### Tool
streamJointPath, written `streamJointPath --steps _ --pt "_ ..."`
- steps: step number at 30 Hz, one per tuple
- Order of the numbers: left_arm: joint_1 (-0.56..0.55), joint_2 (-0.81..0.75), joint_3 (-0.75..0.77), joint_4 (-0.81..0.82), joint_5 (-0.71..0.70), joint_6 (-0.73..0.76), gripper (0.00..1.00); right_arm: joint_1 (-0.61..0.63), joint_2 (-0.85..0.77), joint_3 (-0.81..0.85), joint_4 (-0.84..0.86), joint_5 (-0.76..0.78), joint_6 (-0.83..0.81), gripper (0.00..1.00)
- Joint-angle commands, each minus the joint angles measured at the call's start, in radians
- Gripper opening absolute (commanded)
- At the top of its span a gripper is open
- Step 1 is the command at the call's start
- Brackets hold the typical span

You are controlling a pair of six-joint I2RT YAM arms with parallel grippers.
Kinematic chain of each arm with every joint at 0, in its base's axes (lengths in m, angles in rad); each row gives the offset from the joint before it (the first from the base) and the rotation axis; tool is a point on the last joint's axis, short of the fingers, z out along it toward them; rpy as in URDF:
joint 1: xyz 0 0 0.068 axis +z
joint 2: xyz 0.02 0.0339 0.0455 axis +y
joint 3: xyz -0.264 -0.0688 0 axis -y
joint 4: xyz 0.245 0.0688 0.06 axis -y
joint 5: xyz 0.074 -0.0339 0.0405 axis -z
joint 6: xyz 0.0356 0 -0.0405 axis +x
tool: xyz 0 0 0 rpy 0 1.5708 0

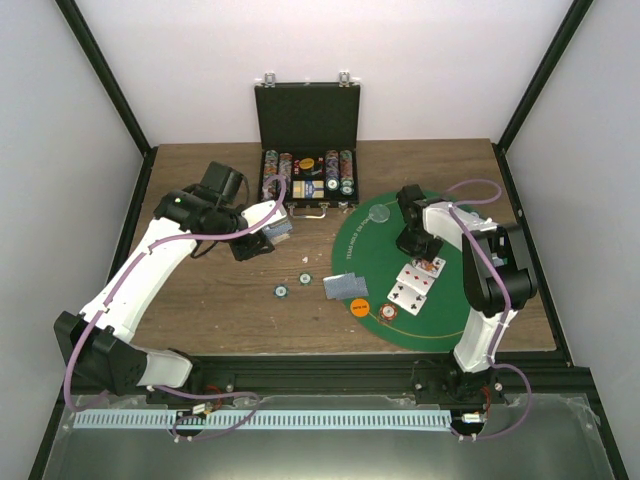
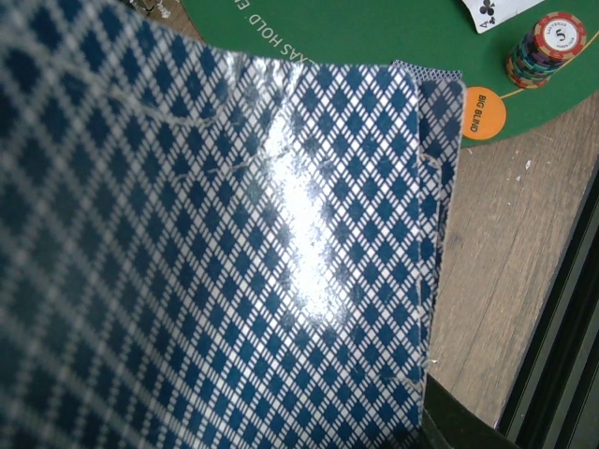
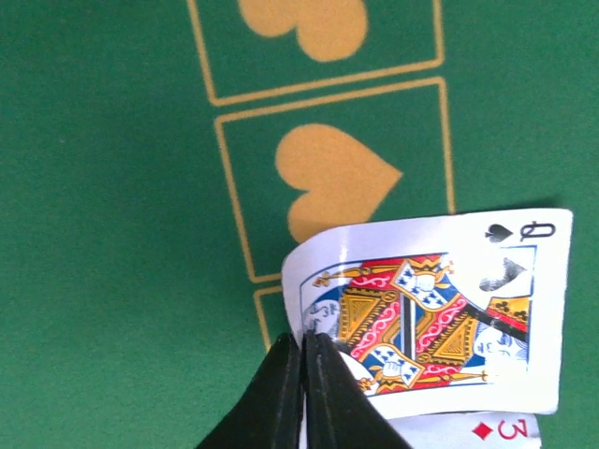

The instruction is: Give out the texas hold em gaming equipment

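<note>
Left gripper (image 1: 274,230) clamps a blue-backed card stack (image 2: 234,262); right gripper (image 3: 304,351), at right, pinches the queen of spades (image 3: 449,299) over the green mat (image 3: 112,234).

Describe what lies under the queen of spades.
Green mat with gold heart boxes, plus a three of diamonds corner; most of that card is uncovered.
</note>
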Motion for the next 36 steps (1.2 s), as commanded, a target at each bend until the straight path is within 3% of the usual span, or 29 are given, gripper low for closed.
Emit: streamJointPath --steps 1,10,16,20,22,23,26,28,31,36 --pt "0.002 -0.016 -0.005 0.015 0.007 0.001 0.37 -0.004 0.031 0.037 0.017 -0.037 0.0 0.06" --pt "0.002 -0.015 -0.007 0.015 0.004 0.001 0.37 -0.003 0.016 0.051 0.026 -0.065 -0.022 0.22" --pt "0.002 -0.013 -0.003 0.012 0.006 0.002 0.37 -0.003 -0.049 0.1 0.022 -0.068 -0.061 0.39" --pt "0.002 -0.012 0.0 0.009 0.007 0.001 0.37 -0.003 -0.167 0.133 0.09 -0.116 -0.169 0.69" --pt "0.002 -0.009 0.003 0.009 0.01 0.002 0.37 -0.003 -0.274 0.119 0.2 -0.222 -0.303 0.95" --pt "0.002 -0.007 0.004 0.008 0.011 0.001 0.37 -0.002 -0.321 0.102 0.267 -0.313 -0.376 0.99" --pt "0.002 -0.002 0.014 0.004 0.013 0.001 0.37 0.003 -0.438 0.043 0.467 -0.78 -0.526 1.0" --pt "0.002 0.0 0.023 -0.002 0.022 0.001 0.37 0.023 -0.475 0.014 0.561 -1.001 -0.542 1.0" --pt "0.002 0.008 0.036 -0.014 0.045 0.001 0.37 0.104 -0.483 -0.014 0.669 -1.122 -0.539 1.0" --pt "0.002 0.007 0.042 -0.021 0.052 -0.003 0.37 0.239 -0.406 0.012 0.773 -1.166 -0.534 1.0"
